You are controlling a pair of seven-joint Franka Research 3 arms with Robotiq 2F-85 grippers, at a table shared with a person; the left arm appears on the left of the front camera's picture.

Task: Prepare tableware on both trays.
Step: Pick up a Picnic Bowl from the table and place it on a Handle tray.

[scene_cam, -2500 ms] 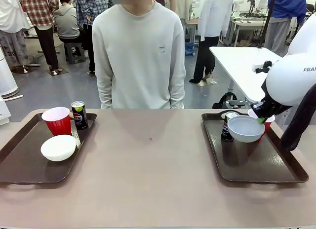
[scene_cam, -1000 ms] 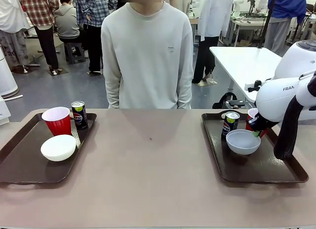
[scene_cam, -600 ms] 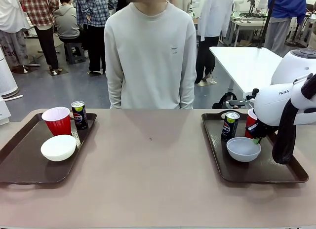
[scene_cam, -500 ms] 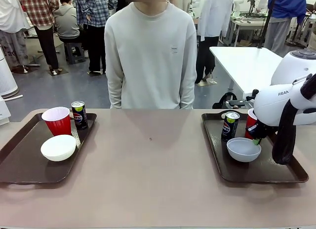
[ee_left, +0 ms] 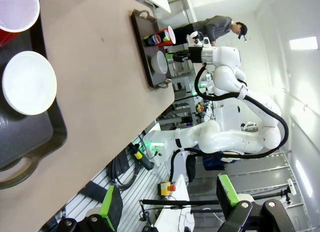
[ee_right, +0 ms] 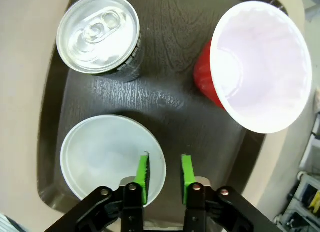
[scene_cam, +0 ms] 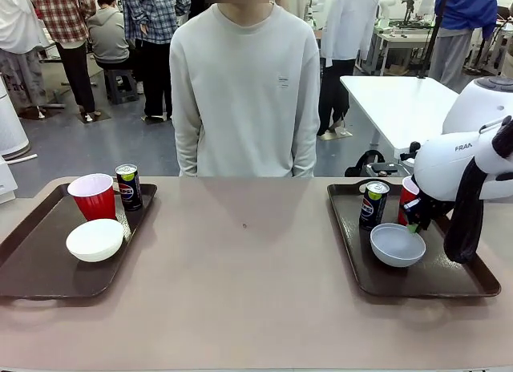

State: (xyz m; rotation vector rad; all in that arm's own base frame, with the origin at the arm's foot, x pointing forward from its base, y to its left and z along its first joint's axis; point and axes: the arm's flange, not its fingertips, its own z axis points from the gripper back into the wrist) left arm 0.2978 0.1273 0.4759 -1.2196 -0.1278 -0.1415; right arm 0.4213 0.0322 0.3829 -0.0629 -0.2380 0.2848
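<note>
The right tool (ee_right: 163, 173) has set the white bowl (ee_right: 107, 154) down on the right tray (ee_right: 165, 109) beside can (ee_right: 98, 34) and cup (ee_right: 255, 67); its pads now stand narrowly parted astride the rim, grip released; this tray's set appears complete.

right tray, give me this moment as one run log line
right gripper: open, astride bowl rim | bowl: on right tray, near can and cup | left gripper: open, holding nothing

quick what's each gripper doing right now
Left gripper: open, holding nothing.
Right gripper: jaws parted at the white bowl's rim, one finger inside; not clamping it.
</note>
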